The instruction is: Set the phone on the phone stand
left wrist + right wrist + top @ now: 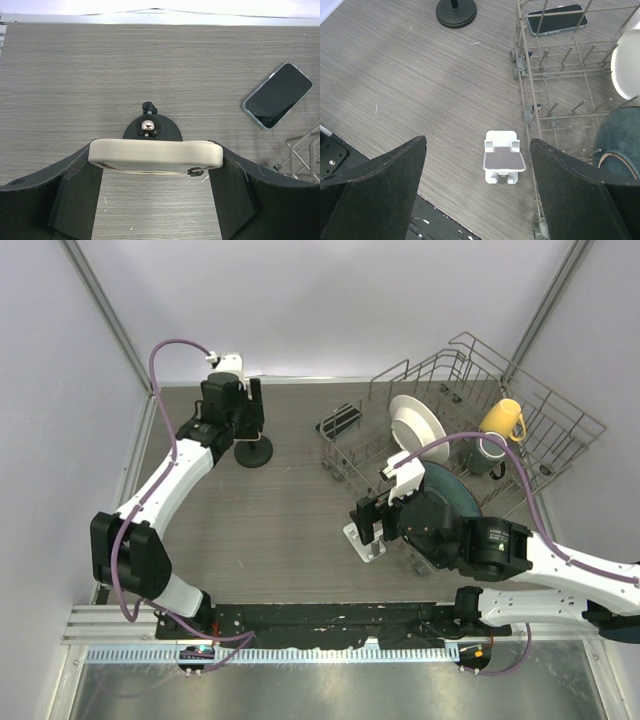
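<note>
Left tool (152,150) clamped on cream phone (155,157) just over black stand (152,131), right tool (477,142) gaping empty over white stand (503,160); risks tipping it off if let go off-centre.

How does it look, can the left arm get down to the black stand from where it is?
Probably yes. The left gripper, closed on a white phone, hangs just above the black stand; nothing lies between them, and the dark phone and rack sit off to the side.
</note>
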Controlling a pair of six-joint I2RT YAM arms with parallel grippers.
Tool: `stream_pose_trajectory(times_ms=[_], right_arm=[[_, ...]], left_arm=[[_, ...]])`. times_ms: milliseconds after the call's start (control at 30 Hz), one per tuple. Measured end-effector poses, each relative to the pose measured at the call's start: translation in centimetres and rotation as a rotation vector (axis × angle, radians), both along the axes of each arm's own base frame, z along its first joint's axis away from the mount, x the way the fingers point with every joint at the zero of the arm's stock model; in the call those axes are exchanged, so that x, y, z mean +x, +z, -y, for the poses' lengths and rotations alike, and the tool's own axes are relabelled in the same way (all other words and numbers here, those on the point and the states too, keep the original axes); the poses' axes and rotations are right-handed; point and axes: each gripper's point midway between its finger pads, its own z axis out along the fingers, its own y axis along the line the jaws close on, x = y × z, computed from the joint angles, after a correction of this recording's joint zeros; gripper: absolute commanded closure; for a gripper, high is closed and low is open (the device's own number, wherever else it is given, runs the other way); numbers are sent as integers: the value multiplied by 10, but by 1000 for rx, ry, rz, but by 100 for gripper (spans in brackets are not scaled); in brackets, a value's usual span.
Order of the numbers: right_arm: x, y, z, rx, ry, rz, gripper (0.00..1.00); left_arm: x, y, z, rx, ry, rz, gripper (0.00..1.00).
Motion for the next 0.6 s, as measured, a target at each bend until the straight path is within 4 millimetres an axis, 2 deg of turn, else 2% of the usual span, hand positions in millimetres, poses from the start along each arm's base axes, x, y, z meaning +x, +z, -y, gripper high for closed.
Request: stream_pose_trajectory(times_ms=[33, 200, 300, 400, 500, 600], right_arm=[[0, 0, 0, 1, 0, -1, 10], [-1, 0, -1, 3, 6, -5, 10], [-1, -1, -2, 4, 10, -6, 10], [-2, -1, -2, 4, 12, -8, 10], [-2, -1, -2, 5, 15, -9, 10], [-3, -1, -3, 6, 19, -11, 10]], left_arm=[[-1, 0, 0, -2, -1, -2, 31], [-4, 0, -2, -12, 2, -12, 0], [-9, 14, -3, -32, 5, 14, 0], [-13, 50, -4, -58, 4, 87, 0], [-19, 96, -4, -91, -9, 181, 3], [-26, 135, 8, -134, -89, 255, 4]])
